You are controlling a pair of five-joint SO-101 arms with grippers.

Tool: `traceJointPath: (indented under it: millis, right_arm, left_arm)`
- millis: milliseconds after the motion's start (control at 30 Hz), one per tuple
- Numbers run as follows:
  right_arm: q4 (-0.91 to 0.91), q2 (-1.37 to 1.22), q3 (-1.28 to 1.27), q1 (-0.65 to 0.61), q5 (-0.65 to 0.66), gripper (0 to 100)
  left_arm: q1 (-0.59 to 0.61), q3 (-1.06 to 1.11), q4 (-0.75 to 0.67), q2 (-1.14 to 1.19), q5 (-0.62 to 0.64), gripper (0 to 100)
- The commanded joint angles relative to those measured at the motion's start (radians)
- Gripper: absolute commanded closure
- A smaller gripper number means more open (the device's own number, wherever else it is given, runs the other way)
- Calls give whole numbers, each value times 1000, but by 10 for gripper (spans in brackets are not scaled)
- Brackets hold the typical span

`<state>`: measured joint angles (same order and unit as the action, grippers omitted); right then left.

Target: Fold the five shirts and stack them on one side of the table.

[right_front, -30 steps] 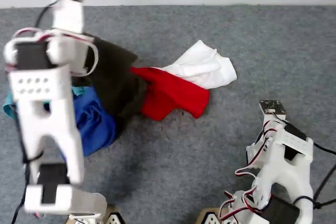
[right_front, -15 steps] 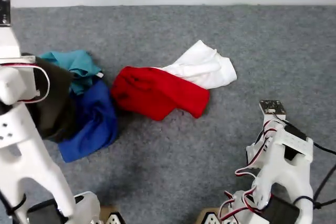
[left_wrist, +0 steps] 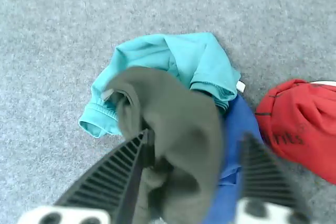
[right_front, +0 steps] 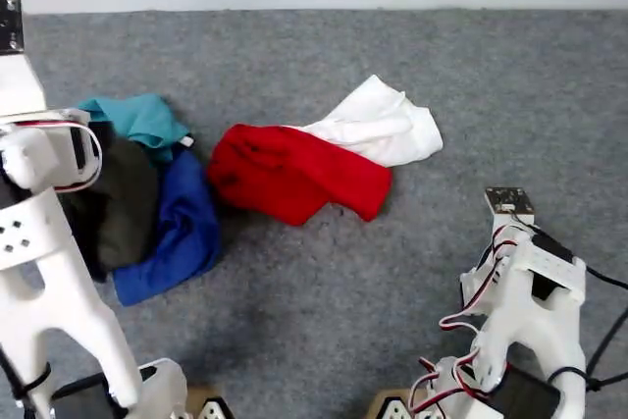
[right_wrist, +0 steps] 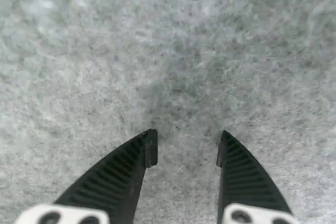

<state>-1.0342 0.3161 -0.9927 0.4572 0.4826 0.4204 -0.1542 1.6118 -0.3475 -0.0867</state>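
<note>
i see my left gripper (left_wrist: 197, 137) spread apart around the dark shirt (left_wrist: 178, 108), bunched over the blue shirt (right_front: 182, 233) and teal shirt (left_wrist: 178, 56), while my right gripper (right_wrist: 186, 142) gapes above the grey mat (right_wrist: 157, 51).

Five crumpled, unfolded shirts (right_front: 294, 176)

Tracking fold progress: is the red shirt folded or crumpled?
Crumpled. The red shirt lies in a wrinkled, uneven heap with no straight folded edges, touching the white shirt.
</note>
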Motion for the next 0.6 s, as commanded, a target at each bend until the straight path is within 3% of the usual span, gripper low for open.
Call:
traceJointPath:
  millis: [0,200,367,567]
  right_arm:
    - [10,2,2,-41,0,798]
    - [2,4,61,-225,-8,798]
    - [12,2,244,-387,-57,798]
    - [4,1,445,-527,-115,798]
  left_arm:
    - [8,-7,6,-29,12,691]
    - [-18,4,23,-29,14,691]
    - [-218,127,81,-20,14,691]
    - [-448,427,-97,-20,14,691]
